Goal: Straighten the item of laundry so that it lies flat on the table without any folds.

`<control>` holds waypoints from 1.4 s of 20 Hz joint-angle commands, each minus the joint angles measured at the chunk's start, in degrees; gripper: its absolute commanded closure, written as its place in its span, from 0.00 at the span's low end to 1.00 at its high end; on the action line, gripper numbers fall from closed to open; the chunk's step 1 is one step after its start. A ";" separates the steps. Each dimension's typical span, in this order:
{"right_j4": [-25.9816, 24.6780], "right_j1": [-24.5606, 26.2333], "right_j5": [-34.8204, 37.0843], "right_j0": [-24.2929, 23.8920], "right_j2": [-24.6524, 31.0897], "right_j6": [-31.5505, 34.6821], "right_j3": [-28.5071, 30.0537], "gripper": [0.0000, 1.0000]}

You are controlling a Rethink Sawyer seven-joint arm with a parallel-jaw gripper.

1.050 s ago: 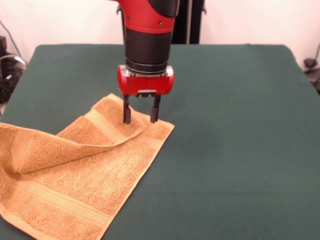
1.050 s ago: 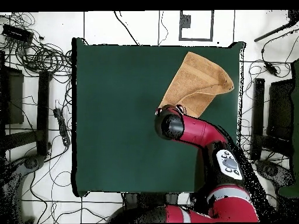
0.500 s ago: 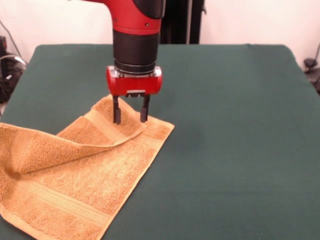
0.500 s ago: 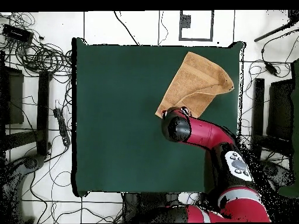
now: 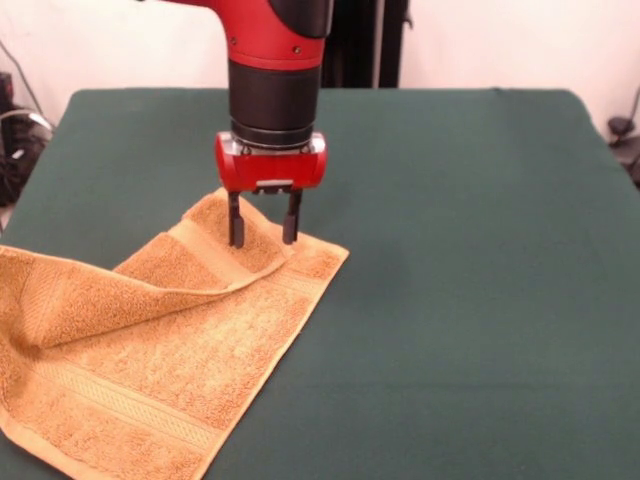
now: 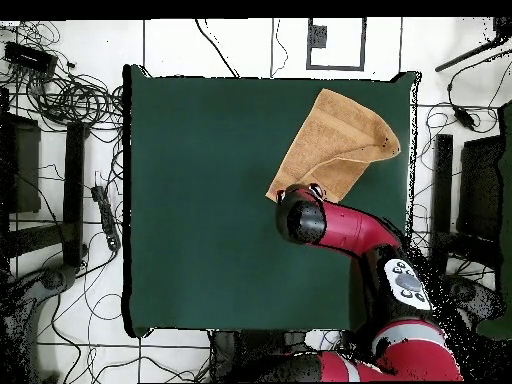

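The towel (image 5: 150,340) lies at the near left of the table (image 5: 480,280) in the front view, its left part running out of view, and one flap is folded back over the rest, its corner resting at the far right end. We have the gripper (image 5: 264,228) hanging over that folded corner, fingers (image 5: 236,228) spread apart with nothing between them, tips at or just above the cloth; contact we cannot tell. We judge the step in hand to be the approach to the grasp. Next we need to settle onto the flap's edge, pinch only the top layer, then lift and carry it back off the layer beneath to open the fold.
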 commanded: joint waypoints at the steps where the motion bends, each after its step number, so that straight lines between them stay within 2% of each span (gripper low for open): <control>1: -1.80 4.51 3.83 1.41 6.86 5.95 4.73 0.00; 19: -3.51 5.28 -0.75 1.43 5.53 7.78 6.47 0.00; 28: -4.19 4.71 -0.11 1.02 5.45 7.84 7.06 0.00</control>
